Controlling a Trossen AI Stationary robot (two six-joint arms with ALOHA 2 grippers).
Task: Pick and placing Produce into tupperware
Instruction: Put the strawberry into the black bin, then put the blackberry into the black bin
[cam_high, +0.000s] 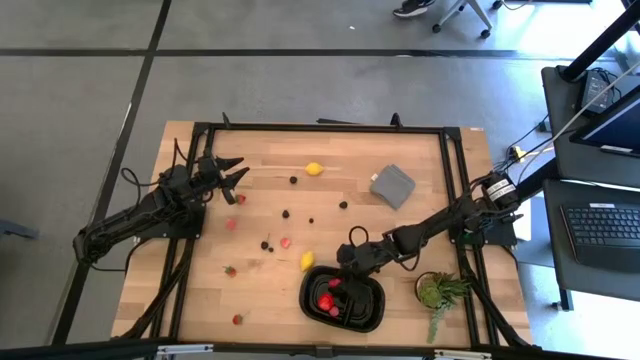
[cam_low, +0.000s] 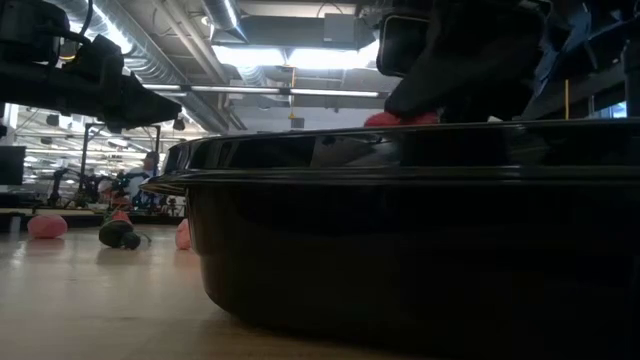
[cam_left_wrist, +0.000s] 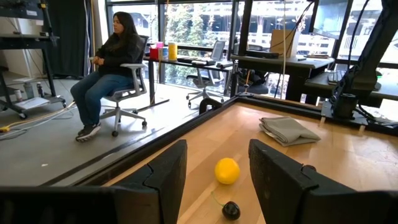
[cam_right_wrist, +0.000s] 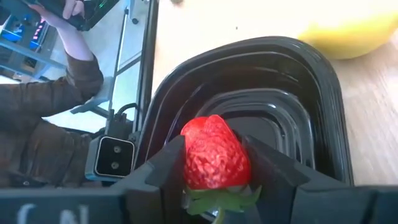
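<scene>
The black tupperware tray (cam_high: 370, 310) lies near the table's front edge and holds red strawberries (cam_high: 326, 300). My right gripper (cam_right_wrist: 214, 155) hovers over the tray (cam_right_wrist: 311, 68), shut on a red strawberry (cam_right_wrist: 214, 158). Loose produce rests on the wood: a lemon (cam_high: 307, 260) just left of the tray, another lemon (cam_high: 314, 168) at the back, strawberries (cam_high: 285, 242) and dark berries (cam_high: 287, 213) between them. My left gripper (cam_high: 230, 176) stands open and level at the table's left, with nothing between its fingers (cam_left_wrist: 165, 180). My right gripper pinches the strawberry's two sides (cam_right_wrist: 189, 165) between its two fingers (cam_right_wrist: 267, 168). The red tip points away from the wrist and the green leaves (cam_right_wrist: 217, 198) lie back between the fingers. It comes slanting down from the table's right. The berry hangs clear above the tray's floor.
A grey folded cloth (cam_high: 392, 185) lies at the back right. A small green potted plant (cam_high: 440, 292) stands right of the tray. Black frame rails (cam_high: 320, 128) edge the table. A person sits on a chair (cam_left_wrist: 115, 62) beyond the table, and a sleeve (cam_right_wrist: 56, 93) shows near the front edge.
</scene>
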